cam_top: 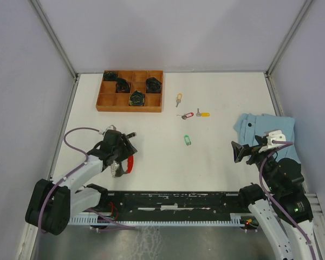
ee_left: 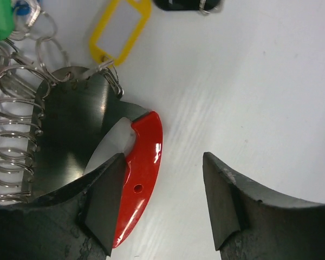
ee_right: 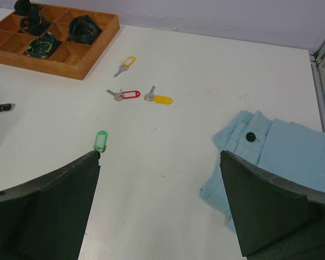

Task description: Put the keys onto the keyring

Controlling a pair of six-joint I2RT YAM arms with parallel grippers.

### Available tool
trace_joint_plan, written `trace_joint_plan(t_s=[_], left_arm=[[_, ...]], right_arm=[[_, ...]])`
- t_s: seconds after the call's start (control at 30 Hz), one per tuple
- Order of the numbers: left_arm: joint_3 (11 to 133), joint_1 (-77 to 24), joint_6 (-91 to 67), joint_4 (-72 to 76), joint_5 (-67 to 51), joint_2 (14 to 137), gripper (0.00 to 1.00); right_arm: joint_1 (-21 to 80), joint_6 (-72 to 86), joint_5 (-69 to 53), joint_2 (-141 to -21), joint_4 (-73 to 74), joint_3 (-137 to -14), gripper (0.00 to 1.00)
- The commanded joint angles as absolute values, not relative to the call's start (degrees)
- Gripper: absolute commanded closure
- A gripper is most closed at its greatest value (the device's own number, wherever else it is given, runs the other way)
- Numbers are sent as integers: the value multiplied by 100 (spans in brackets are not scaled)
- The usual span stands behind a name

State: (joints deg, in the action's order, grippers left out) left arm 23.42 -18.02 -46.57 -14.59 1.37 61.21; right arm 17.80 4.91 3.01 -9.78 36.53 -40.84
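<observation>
The keyring [cam_top: 127, 164] lies at the near left: a red curved strap [ee_left: 143, 173], a dark metal plate [ee_left: 70, 135], wire rings [ee_left: 13, 141] and a yellow tag [ee_left: 119, 27]. My left gripper [cam_top: 123, 147] [ee_left: 163, 189] is open astride the strap's tip; its left finger [ee_left: 100, 206] is against the strap, the right one apart from it. Loose keys lie mid-table: one yellow-tagged [cam_top: 179, 98] [ee_right: 127, 63], one red-tagged [cam_top: 187, 115] [ee_right: 129, 95], another yellow-tagged [cam_top: 204, 114] [ee_right: 161, 99], and a green tag [cam_top: 187, 140] [ee_right: 100, 140]. My right gripper [cam_top: 241, 150] [ee_right: 160, 179] hovers open and holds nothing.
A wooden compartment tray [cam_top: 105, 100] [ee_right: 70, 65] with dark bundles stands at the back left. A light blue folded cloth [cam_top: 260, 127] [ee_right: 281, 157] lies at the right. A small black object [ee_right: 1, 108] [ee_left: 187, 4] rests near the keyring.
</observation>
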Motion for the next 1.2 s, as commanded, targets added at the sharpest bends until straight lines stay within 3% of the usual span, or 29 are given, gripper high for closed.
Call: trace_joint_plan(t_s=[0.0, 0.13, 0.3, 0.67, 0.87, 1.17], left_arm=[[2289, -2307, -5310, -1009, -72, 6476, 36], [2466, -2834, -5459, -633, -57, 6902, 42], [3014, -3685, -5573, -194, 14, 7863, 43], [5717, -5002, -5161, 51, -336, 10541, 44], [6050, -5010, -4803, -257, -124, 10410, 41], [5724, -5008, -4041, -965, 148, 9253, 37]], right_arm=[[1811, 545, 308, -921, 3349, -4076, 0], [1810, 566, 313, -949, 3338, -4052, 0], [1810, 580, 349, -940, 3331, -4042, 0], [1811, 644, 517, -993, 3375, -4043, 0], [1808, 646, 529, -1027, 3377, -4032, 0], [1818, 619, 391, -1188, 3451, -4131, 0]])
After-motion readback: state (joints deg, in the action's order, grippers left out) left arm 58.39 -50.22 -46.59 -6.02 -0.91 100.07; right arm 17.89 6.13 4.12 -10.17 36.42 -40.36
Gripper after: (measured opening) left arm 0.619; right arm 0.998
